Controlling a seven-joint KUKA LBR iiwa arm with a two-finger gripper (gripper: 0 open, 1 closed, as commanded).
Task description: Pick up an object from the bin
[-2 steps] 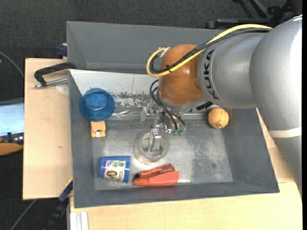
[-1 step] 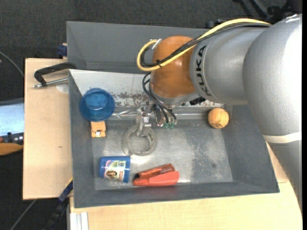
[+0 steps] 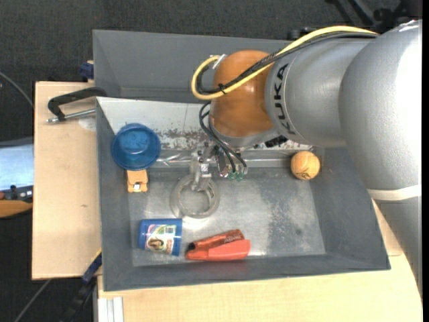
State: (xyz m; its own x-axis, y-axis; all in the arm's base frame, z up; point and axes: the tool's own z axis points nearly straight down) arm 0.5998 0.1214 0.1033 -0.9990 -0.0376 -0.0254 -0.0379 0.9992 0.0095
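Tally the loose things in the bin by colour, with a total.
Blue: 2, a round cup and a labelled can
Orange-yellow: 2, a ball and a small block
Red: 1, a flat tool
Clear: 1, a round glass
Total: 6

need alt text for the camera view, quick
The robot's hand hangs over the middle of a grey bin, right by a clear ring. Around it lie a blue cup, a blue labelled tub, a red-orange tool and an orange ball.
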